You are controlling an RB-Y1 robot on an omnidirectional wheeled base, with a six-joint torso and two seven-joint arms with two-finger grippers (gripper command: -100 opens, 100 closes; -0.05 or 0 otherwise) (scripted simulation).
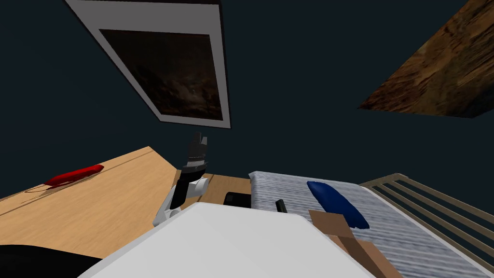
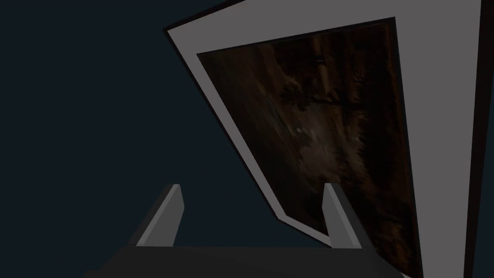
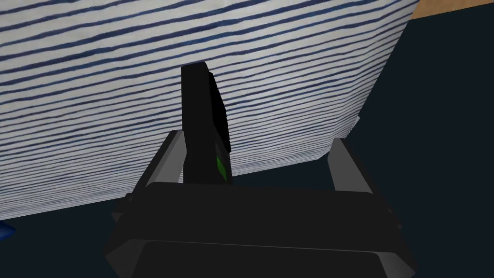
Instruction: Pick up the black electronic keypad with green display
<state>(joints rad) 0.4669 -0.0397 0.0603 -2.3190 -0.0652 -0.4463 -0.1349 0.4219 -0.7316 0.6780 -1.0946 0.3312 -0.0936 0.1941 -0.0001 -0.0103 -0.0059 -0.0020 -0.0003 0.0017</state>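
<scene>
The right gripper [image 3: 255,139] is spread wide, its blades either side of the black keypad [image 3: 198,125] but not pinching it. The keypad sits edge-on between them, hard by one blade and well apart from the other, and the face with the green display [image 3: 221,166] is turned toward the farther blade. Just beyond it is the blue-striped mattress [image 3: 96,96], which lies at about 1 o'clock from me, with a blue pillow [image 1: 337,203] farther along it at 2 o'clock. The left gripper [image 2: 252,186] is raised at about 12 o'clock, its blades also spread and holding nothing. Out at 10 o'clock a wooden table [image 1: 96,202] carries a red object [image 1: 75,175]. The step in hand looks like the closing grasp. It would go best if the hand first shifted sideways to centre the keypad, so that both blades meet its broad faces together. Closing from here would likely shove or tip it on the soft bedding. Then squeeze gently and lift straight away from the mattress.
</scene>
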